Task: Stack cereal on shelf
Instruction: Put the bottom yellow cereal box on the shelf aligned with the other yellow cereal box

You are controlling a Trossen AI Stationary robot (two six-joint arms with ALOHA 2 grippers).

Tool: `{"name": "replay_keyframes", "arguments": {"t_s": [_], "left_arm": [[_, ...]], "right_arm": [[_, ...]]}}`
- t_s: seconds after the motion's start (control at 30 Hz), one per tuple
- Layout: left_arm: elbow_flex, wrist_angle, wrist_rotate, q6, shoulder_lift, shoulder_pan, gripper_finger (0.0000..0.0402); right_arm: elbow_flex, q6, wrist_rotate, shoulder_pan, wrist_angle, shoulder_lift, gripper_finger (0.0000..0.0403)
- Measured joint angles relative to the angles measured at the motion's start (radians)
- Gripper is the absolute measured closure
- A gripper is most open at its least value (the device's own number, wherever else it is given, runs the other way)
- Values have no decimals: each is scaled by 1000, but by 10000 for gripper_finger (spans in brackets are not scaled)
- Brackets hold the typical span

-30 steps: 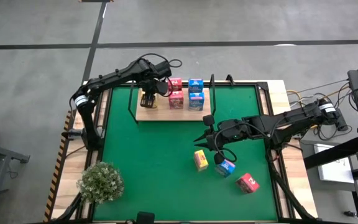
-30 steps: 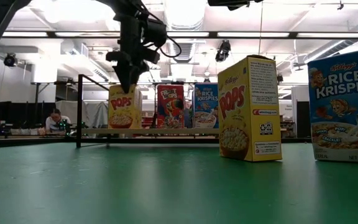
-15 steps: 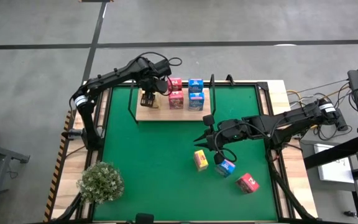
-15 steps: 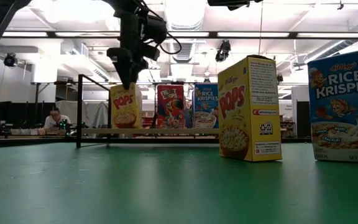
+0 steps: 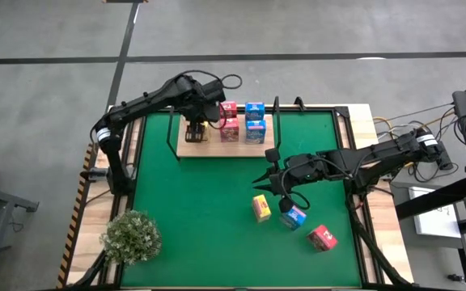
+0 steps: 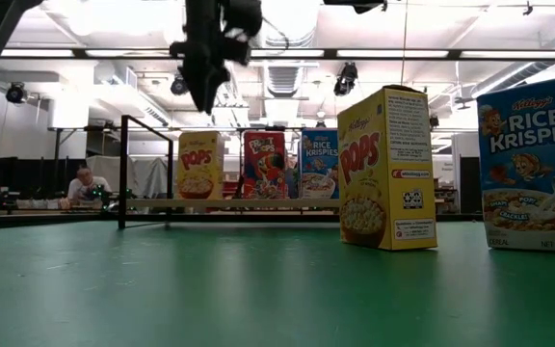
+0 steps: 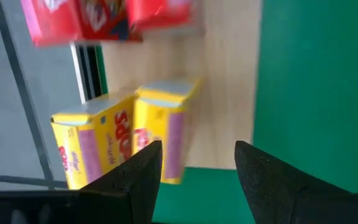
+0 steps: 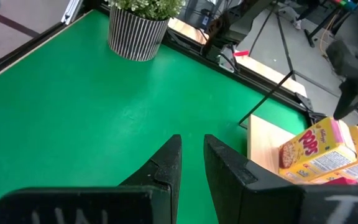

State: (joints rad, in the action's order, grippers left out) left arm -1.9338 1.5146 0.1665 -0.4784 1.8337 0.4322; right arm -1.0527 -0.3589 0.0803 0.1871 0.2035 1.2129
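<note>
High view, we see the shelf (image 5: pixel 217 146) carrying yellow, red and blue cereal cartons (image 5: pixel 230 128). Our left pincer (image 5: pixel 196 123) hangs spread above them, empty. Our right pincer (image 5: pixel 260 179) waits nearly pressed together over the tabletop (image 5: pixel 201 210).

Bright, even overhead ceiling lights (image 6: pixel 287 53) glare in the low view; the left wrist view is motion-blurred.
</note>
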Motion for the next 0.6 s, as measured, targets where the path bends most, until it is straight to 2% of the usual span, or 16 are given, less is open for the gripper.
{"name": "replay_keyframes", "arguments": {"t_s": [0.13,0.27,0.4,0.6], "left_arm": [[6,-18,-1,50,-50,-83,216],[71,-94,-1,76,-138,-167,225],[194,-249,-2,107,-267,-243,247],[461,-552,-2,189,-477,-324,277]], "right_arm": [[0,35,1,0,-1,0,344],[0,101,1,-5,-8,0,344],[0,173,4,-26,-8,0,344],[0,286,96,-102,-10,13,348]]}}
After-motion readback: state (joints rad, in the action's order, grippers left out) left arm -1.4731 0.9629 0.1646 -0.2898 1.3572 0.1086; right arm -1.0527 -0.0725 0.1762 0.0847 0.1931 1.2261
